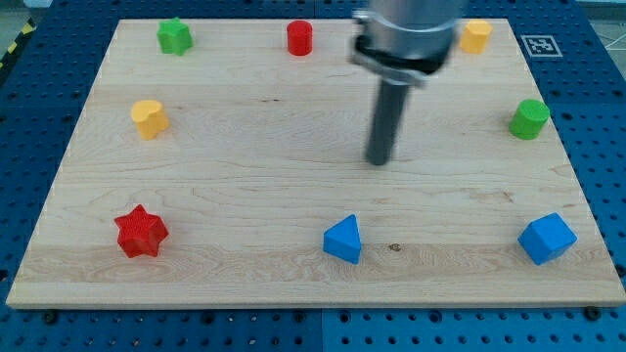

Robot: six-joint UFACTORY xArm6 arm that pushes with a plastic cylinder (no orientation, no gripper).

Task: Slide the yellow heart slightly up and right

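The yellow heart (150, 118) lies near the board's left edge, in the upper half. My tip (379, 161) stands on the wooden board (245, 186) near its middle, far to the right of the yellow heart and slightly lower. The tip touches no block. The nearest block to it is the blue triangle (343, 240), below and a little left.
A green star (174, 36), a red cylinder (299, 38) and a yellow block (475, 36) line the top edge. A green cylinder (529, 118) is at the right edge. A red star (141, 232) is at the lower left, a blue cube (547, 239) at the lower right.
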